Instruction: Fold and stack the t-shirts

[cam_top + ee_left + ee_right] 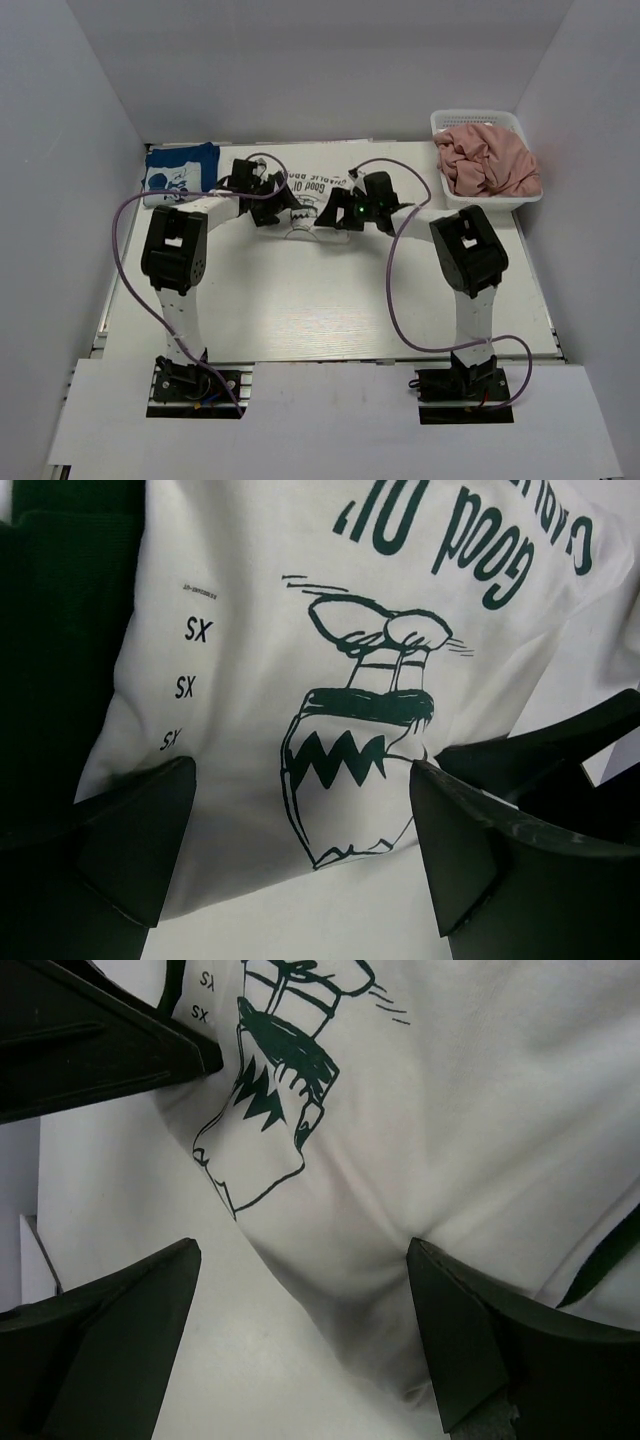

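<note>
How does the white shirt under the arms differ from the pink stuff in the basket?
The white t-shirt carries green lettering and a cartoon; the pink clothing looks plain. The white t-shirt lies on the table; the pink clothing is crumpled in a basket. The left end effector and right end effector hover open over the white t-shirt, away from the pink clothing. Both are fabric.

white plastic basket (475, 114) | right of and beyond right end effector (325, 215), well apart | standing on white worktop (300, 310) | worktop spreading beneath and around end effector
</note>
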Tool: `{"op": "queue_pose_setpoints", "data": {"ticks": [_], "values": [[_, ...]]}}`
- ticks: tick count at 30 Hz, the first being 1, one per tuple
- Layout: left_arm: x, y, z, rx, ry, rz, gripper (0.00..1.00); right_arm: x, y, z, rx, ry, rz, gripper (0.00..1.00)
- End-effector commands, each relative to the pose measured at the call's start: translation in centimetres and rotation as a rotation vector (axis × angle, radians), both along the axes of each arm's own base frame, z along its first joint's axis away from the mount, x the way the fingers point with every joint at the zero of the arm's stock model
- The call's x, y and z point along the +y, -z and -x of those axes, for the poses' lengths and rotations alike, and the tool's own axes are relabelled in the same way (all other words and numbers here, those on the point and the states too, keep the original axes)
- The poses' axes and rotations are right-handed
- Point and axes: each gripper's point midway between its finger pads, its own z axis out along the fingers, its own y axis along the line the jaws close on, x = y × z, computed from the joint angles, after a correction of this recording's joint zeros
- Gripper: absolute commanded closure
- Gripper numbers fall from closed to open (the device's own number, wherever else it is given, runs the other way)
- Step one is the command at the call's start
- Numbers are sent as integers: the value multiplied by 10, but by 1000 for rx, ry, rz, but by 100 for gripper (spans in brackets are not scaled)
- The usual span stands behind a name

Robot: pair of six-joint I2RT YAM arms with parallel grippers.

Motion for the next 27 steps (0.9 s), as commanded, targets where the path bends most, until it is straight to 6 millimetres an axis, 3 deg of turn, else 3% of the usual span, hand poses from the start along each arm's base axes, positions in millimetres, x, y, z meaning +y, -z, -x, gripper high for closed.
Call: {"op": "queue_pose_setpoints", "data": {"ticks": [1, 4, 5, 6, 8, 9, 11, 14, 17, 19, 23, 27], "values": [[18, 49, 85, 262, 10, -76, 0, -11, 17, 54, 82, -12, 60, 10], [20, 43, 122, 278, 15, -74, 0, -24, 18, 93, 69, -8, 83, 10], [22, 36, 128, 258, 15, -69, 0, -35, 33, 114, 108, -6, 113, 10], [22, 22, 145, 236, 16, -58, 0, -34, 12, 115, 55, -13, 87, 10], [22, 5, 155, 206, 16, -43, 0, -37, 7, 124, 33, -18, 114, 10], [24, -5, 156, 183, 7, -49, 0, -38, -14, 128, -23, -21, 94, 10], [28, -39, 155, 114, 0, -74, 0, -39, -34, 131, -97, -21, 95, 10], [50, -65, 147, 16, -90, -156, 0, -43, -60, 133, -171, -26, 85, 10], [77, -67, 144, 5, -173, -245, 0, -44, -86, 133, -245, -28, 57, 10], [83, -68, 143, -3, -198, -274, 0, -44, -92, 131, -259, -31, 57, 10], [90, -40, 146, 52, -200, -328, 0, -44, -92, 129, -262, -43, 78, 10], [96, -14, 135, 81, -176, -405, 0, -43, -92, 130, -264, -60, 85, 10]]}}
